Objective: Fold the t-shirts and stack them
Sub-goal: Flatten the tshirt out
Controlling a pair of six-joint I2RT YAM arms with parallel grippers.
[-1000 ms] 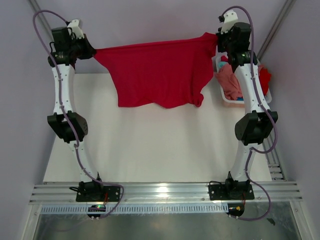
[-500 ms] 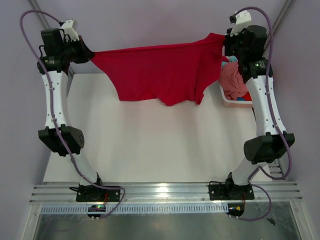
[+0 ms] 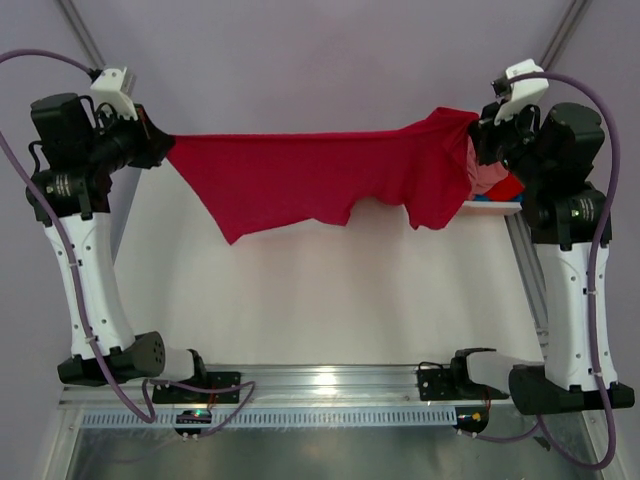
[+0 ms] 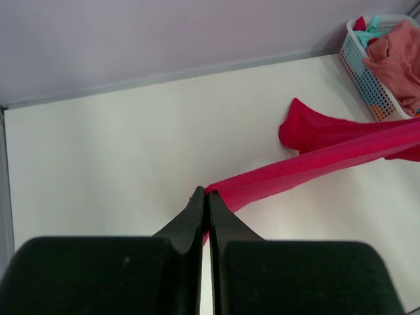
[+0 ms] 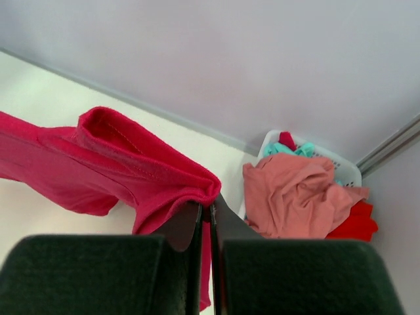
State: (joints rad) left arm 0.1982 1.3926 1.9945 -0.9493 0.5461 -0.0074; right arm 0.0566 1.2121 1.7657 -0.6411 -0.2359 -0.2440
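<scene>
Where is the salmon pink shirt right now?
The salmon pink shirt lies in the white basket at the table's far right corner; the right wrist view shows it just right of the fingers, teal cloth behind it.

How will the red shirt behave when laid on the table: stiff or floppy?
Probably floppy: the red shirt sags between the left gripper and right gripper. Likely light, as two small pinches carry it. Its hem hangs unevenly, so it may bunch.

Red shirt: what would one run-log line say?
left gripper: shut on red t-shirt | right gripper: shut on red t-shirt | cloth: stretched between them | basket: pink shirt inside
</scene>
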